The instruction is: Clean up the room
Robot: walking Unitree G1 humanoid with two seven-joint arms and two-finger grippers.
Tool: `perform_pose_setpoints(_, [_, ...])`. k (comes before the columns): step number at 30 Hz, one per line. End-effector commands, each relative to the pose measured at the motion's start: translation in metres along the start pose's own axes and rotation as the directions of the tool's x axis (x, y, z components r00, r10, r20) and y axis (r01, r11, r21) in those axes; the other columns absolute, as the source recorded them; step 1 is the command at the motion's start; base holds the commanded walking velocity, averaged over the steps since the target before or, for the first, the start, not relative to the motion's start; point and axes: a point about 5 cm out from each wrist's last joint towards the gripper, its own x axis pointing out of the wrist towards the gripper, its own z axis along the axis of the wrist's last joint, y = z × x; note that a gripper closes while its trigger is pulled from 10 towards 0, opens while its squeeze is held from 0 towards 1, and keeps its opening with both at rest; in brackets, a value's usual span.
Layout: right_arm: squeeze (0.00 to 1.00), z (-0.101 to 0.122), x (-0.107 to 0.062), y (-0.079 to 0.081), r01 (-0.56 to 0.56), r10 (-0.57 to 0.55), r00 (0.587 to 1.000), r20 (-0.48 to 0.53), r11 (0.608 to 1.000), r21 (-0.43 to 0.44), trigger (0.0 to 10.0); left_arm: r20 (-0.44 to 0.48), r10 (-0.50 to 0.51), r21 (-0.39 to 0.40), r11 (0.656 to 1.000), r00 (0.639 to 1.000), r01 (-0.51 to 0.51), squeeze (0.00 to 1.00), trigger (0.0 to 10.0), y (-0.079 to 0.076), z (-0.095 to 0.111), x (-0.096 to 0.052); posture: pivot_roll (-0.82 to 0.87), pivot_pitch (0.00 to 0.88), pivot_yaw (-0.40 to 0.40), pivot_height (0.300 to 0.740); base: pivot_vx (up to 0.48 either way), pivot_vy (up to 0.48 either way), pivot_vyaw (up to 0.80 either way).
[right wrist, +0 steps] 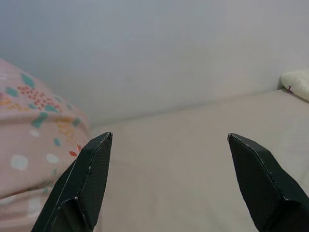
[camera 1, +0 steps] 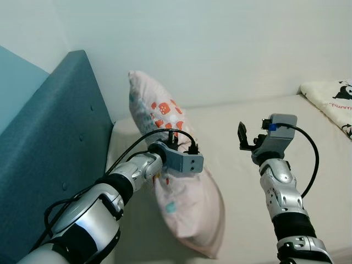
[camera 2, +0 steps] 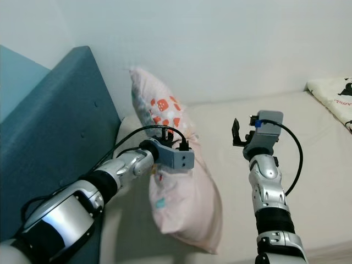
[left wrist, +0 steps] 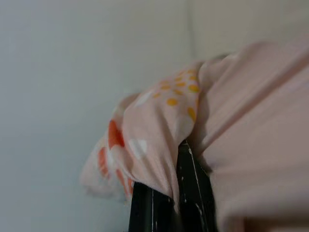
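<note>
Bed scene, head camera looking down over both arms.

Pale pink fabric pillow with red, orange and teal printed patches (camera 1: 181, 181) stands on edge on the cream mattress (camera 1: 242, 126), at the head of the bed. Its upper corner leans toward the white wall (camera 1: 209, 44); its lower end sags toward the camera. It sits just beside the teal upholstered headboard with button tufts (camera 1: 60, 132), which runs along the robot's left.

Left gripper (camera 1: 175, 142): up against the pillow's upper middle, grey wrist housing in front of the fabric. In the left wrist view the two black fingers (left wrist: 193, 193) stand close together with a fold of the pink pillow cloth bunched between and over them. Pinched tight on the pillow.

Right gripper (camera 1: 242, 136): raised above the bare mattress, to the right of the pillow and apart from it. In the right wrist view its fingers (right wrist: 84, 179) are spread wide, nothing between them, mattress and wall beyond, the pillow's patterned side off at the edge.

White cloth with black and red cartoon print (camera 1: 333, 99) lies at the far right on the mattress, well apart from the pillow and both grippers.

Black cables loop off both wrists.
</note>
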Motion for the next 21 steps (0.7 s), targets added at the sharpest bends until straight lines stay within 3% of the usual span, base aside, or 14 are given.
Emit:
perform_pose_setpoints(1, [0.0,-0.002,-0.002,0.002,0.0,0.0,1.0,-0.014,1.0,0.007,10.0,0.006,0.094,0.049,0.994,0.996,-0.094,0.0,10.0,0.019,-0.001,0.006,-0.18,0.0,0.082,0.74,0.0,0.0,0.0])
perform_pose_setpoints(5, [0.0,-0.002,-0.004,0.0,0.007,-0.007,1.0,-0.015,1.0,0.007,10.0,-0.04,0.045,0.1,0.994,0.998,-0.041,0.0,10.0,0.008,-0.013,-0.001,-0.19,0.0,0.086,0.74,0.0,0.0,0.0])
perform_pose_setpoints(10, [0.0,-0.002,-0.006,-0.001,0.013,-0.013,1.0,-0.015,1.0,0.007,10.0,-0.101,0.017,0.089,0.996,0.995,-0.008,0.0,10.0,0.003,-0.025,-0.007,-0.19,0.004,0.097,0.74,0.0,0.0,0.0])
perform_pose_setpoints(16, [0.0,-0.005,-0.023,-0.003,0.03,-0.03,0.999,-0.016,0.999,0.01,10.0,-0.301,0.022,-0.055,0.998,0.953,-0.041,0.0,10.0,0.006,-0.063,-0.024,-0.22,0.074,0.122,0.74,0.0,0.0,0.0])
perform_pose_setpoints(21, [0.0,-0.008,-0.04,-0.007,0.043,-0.043,0.998,-0.035,0.999,0.002,10.0,-0.359,0.055,-0.114,0.988,0.932,-0.102,0.0,10.0,0.009,-0.074,-0.031,-0.23,0.138,0.128,0.74,0.0,0.0,0.0])
